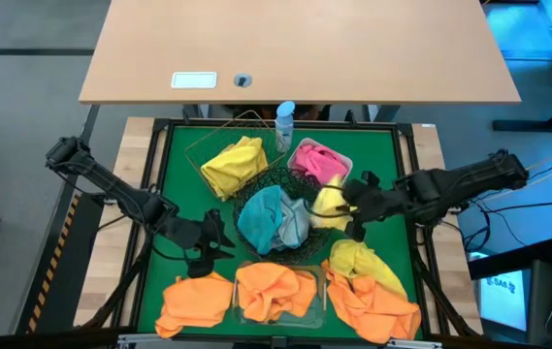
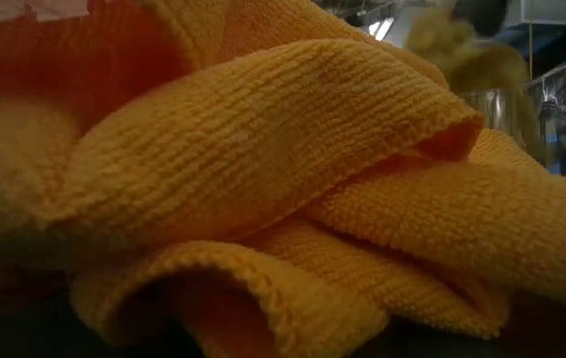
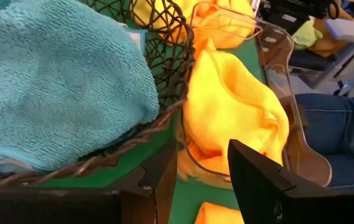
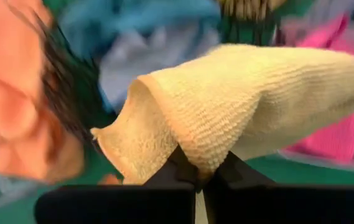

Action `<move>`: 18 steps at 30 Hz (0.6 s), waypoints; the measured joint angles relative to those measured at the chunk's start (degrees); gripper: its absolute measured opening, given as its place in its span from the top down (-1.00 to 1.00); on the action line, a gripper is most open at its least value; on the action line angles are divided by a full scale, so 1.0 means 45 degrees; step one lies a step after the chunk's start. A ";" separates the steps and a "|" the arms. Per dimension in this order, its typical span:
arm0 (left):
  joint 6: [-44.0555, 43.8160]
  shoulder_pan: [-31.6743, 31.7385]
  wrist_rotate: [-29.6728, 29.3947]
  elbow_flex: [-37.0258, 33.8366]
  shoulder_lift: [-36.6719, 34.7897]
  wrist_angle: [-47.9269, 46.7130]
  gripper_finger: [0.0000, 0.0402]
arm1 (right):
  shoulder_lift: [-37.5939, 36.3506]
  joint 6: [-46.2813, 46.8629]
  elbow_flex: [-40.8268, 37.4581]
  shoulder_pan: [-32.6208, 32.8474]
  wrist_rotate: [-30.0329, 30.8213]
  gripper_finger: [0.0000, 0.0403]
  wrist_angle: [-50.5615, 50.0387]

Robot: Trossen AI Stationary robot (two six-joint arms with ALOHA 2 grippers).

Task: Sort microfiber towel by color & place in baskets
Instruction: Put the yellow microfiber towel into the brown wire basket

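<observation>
My right gripper [image 1: 345, 206] is shut on a pale yellow towel [image 1: 328, 202] beside the right rim of the round black wire bowl [image 1: 274, 184], which holds teal [image 1: 259, 218] and grey [image 1: 295, 223] towels. My left gripper [image 1: 225, 236] hovers open at the bowl's near-left side, touching nothing. The copper wire basket [image 1: 198, 145] holds a yellow towel [image 1: 232, 165]. A pink towel [image 1: 319, 160] lies in the white tray [image 1: 345, 158]. In the clear tub [image 3: 285, 118] is an orange towel [image 1: 276, 289]. My right gripper holds the pale yellow towel by a folded edge [image 4: 203, 158], pinched between the two fingertips [image 4: 180, 163]. The fingers come from the table's right side. The towel bunches out ahead of the fingers; the green mat shows beneath it.
More orange towels lie at the mat's near left [image 1: 196, 302] and near right [image 1: 377, 308], one filling the low view [image 2: 263, 179]. Another yellow towel [image 1: 361, 260] lies right of the tub. A blue-capped bottle [image 1: 284, 124] stands at the far edge. A person's jeans [image 3: 338, 124] show beyond the table.
</observation>
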 joint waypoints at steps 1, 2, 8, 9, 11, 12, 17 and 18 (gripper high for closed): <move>-0.0004 -0.0041 -0.0003 0.0000 -0.0001 -0.0005 0.32 | -0.0005 -0.0221 0.0229 0.0005 0.0168 0.99 0.0220; -0.0007 -0.0070 -0.0003 0.0000 0.0003 0.0001 0.32 | -0.0005 -0.0429 0.0438 0.0005 0.0334 0.98 0.0491; -0.0012 -0.0083 -0.0006 0.0000 0.0003 0.0001 0.32 | -0.0005 -0.2424 0.0996 0.0000 0.0414 0.97 0.3115; -0.0012 -0.0083 -0.0004 0.0000 0.0003 0.0006 0.32 | -0.0004 -0.2783 0.0996 0.0000 0.0372 0.98 0.3625; -0.0012 -0.0083 -0.0005 0.0000 0.0003 0.0010 0.32 | 0.0000 -0.3417 0.0996 0.0000 0.0317 0.99 0.4608; -0.0017 -0.0083 -0.0005 0.0000 0.0003 0.0010 0.32 | 0.0000 -0.3750 0.0996 0.0000 0.0319 0.99 0.5072; -0.0018 -0.0083 -0.0007 0.0000 0.0007 0.0010 0.32 | 0.0000 -0.5038 0.0996 -0.0415 0.0102 0.98 0.6839; -0.0017 -0.0078 -0.0007 0.0000 0.0007 0.0010 0.32 | 0.0000 -0.5234 0.0996 -0.0601 -0.0084 0.98 0.7122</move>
